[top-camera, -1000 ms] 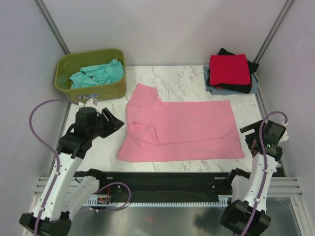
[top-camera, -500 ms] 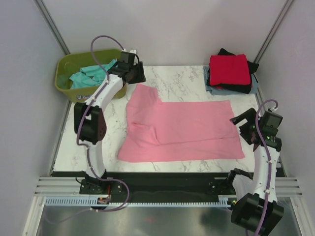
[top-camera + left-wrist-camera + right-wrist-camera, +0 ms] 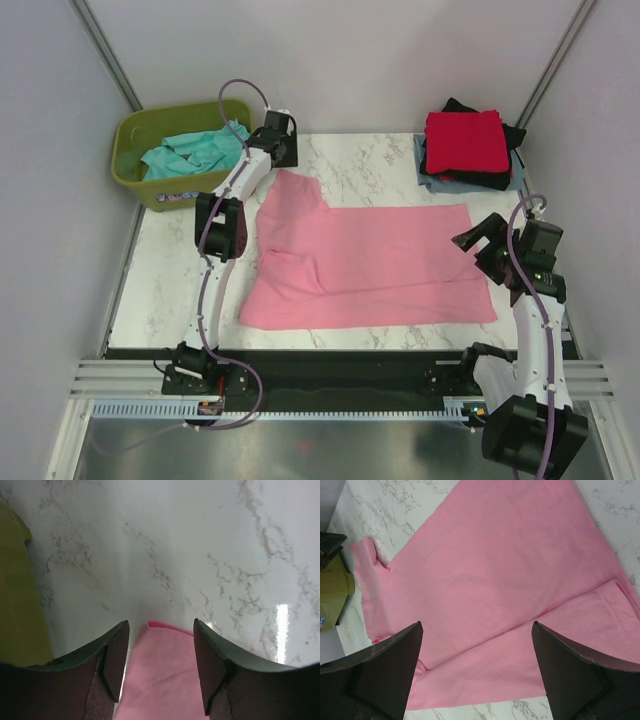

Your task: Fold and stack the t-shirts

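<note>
A large pink t-shirt (image 3: 370, 265) lies spread flat in the middle of the marble table. My left gripper (image 3: 282, 160) is open over its far left sleeve. In the left wrist view the sleeve corner (image 3: 160, 675) lies between my open left gripper (image 3: 160, 630). My right gripper (image 3: 475, 243) is open and empty above the shirt's right edge; in the right wrist view it (image 3: 476, 627) hangs wide open above the pink cloth (image 3: 495, 570). A teal t-shirt (image 3: 190, 150) lies crumpled in the tub. A folded red t-shirt (image 3: 463, 140) tops black (image 3: 500, 181) and grey-blue (image 3: 424, 160) ones.
The olive-green tub (image 3: 135, 185) stands at the back left corner, close to my left gripper; its wall shows in the left wrist view (image 3: 15, 605). The folded stack sits at the back right corner. Grey walls close in on the table's left, back and right.
My left arm has swung from the near left out to the far side, over the pink sleeve beside the tub. My right gripper has moved forward and left to the shirt's right edge.
</note>
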Controlling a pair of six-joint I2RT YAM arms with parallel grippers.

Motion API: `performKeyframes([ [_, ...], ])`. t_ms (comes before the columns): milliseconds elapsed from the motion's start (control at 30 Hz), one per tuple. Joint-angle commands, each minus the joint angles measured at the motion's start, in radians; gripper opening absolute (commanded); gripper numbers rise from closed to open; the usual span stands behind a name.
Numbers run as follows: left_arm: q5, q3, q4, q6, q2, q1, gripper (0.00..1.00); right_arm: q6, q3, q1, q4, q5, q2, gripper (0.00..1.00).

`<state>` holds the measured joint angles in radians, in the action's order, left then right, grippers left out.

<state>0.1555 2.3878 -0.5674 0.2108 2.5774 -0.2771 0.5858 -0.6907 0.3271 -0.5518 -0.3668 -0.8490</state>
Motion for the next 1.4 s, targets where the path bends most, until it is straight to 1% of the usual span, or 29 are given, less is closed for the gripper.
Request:
performKeyframes([
  [0, 0.003, 0.048, -0.045, -0.028, 0.035, 0.029, 0.62, -0.021, -0.007, -0.008, 0.047, -0.023, -0.007, 0.98],
  [133, -0.008, -0.035, -0.043, -0.010, 0.015, 0.029, 0.62, -0.021, -0.003, -0.008, 0.061, -0.021, -0.016, 0.98],
  [267, -0.034, -0.013, -0.057, -0.014, 0.032, 0.030, 0.61, -0.020, 0.002, -0.010, 0.062, -0.023, -0.018, 0.98],
  [333, -0.043, -0.013, -0.054, -0.017, 0.032, 0.030, 0.56, -0.023, 0.006, -0.010, 0.067, -0.015, -0.015, 0.98],
  [367, -0.051, -0.013, -0.055, -0.017, 0.032, 0.030, 0.49, -0.024, 0.008, -0.010, 0.069, -0.003, -0.013, 0.98],
  [433, -0.088, -0.015, -0.054, -0.021, 0.033, 0.030, 0.43, -0.032, 0.010, -0.010, 0.075, 0.005, -0.016, 0.98],
  [533, -0.143, -0.015, -0.046, -0.025, 0.035, 0.030, 0.30, -0.032, 0.007, -0.010, 0.092, 0.006, -0.036, 0.98],
  [567, -0.149, -0.015, -0.039, -0.025, 0.035, 0.030, 0.24, -0.026, 0.003, -0.010, 0.095, 0.009, -0.042, 0.98],
  [600, -0.149, -0.015, -0.037, -0.024, 0.035, 0.029, 0.14, -0.017, -0.001, -0.010, 0.099, 0.015, -0.047, 0.98],
  [700, -0.181, -0.016, -0.037, -0.007, 0.024, 0.029, 0.06, 0.023, -0.015, -0.013, 0.150, 0.023, -0.056, 0.98],
  [767, -0.192, -0.030, -0.035, 0.009, -0.011, 0.024, 0.03, 0.054, -0.027, -0.025, 0.228, 0.071, -0.082, 0.98],
  [833, -0.221, -0.042, -0.035, 0.025, -0.060, 0.023, 0.02, 0.103, -0.078, -0.025, 0.306, 0.081, -0.195, 0.94],
  [900, -0.295, -0.058, -0.037, 0.056, -0.103, 0.019, 0.02, 0.108, -0.153, -0.025, 0.320, 0.092, -0.304, 0.86],
  [933, -0.313, -0.081, -0.037, 0.064, -0.152, 0.013, 0.02, 0.102, -0.234, -0.023, 0.319, 0.117, -0.411, 0.84],
  [967, -0.324, -0.097, -0.035, 0.074, -0.186, 0.009, 0.02, 0.095, -0.271, -0.022, 0.319, 0.129, -0.456, 0.82],
  [1000, -0.330, -0.114, -0.034, 0.081, -0.215, 0.004, 0.02, 0.083, -0.332, -0.022, 0.317, 0.144, -0.535, 0.81],
  [1033, -0.336, -0.146, -0.026, 0.087, -0.268, -0.003, 0.02, 0.071, -0.357, -0.022, 0.319, 0.161, -0.571, 0.79],
  [1100, -0.355, -0.170, -0.025, 0.099, -0.310, -0.011, 0.02, 0.057, -0.398, -0.023, 0.323, 0.203, -0.677, 0.70],
  [1133, -0.364, -0.183, -0.023, 0.102, -0.330, -0.017, 0.02, 0.040, -0.429, -0.025, 0.340, 0.206, -0.708, 0.68],
  [1233, -0.389, -0.203, -0.025, 0.091, -0.388, -0.031, 0.02, -0.003, -0.487, -0.043, 0.337, 0.238, -0.820, 0.64],
  [1367, -0.375, -0.262, -0.023, 0.072, -0.470, -0.051, 0.02, -0.050, -0.544, -0.065, 0.323, 0.262, -0.921, 0.64],
])
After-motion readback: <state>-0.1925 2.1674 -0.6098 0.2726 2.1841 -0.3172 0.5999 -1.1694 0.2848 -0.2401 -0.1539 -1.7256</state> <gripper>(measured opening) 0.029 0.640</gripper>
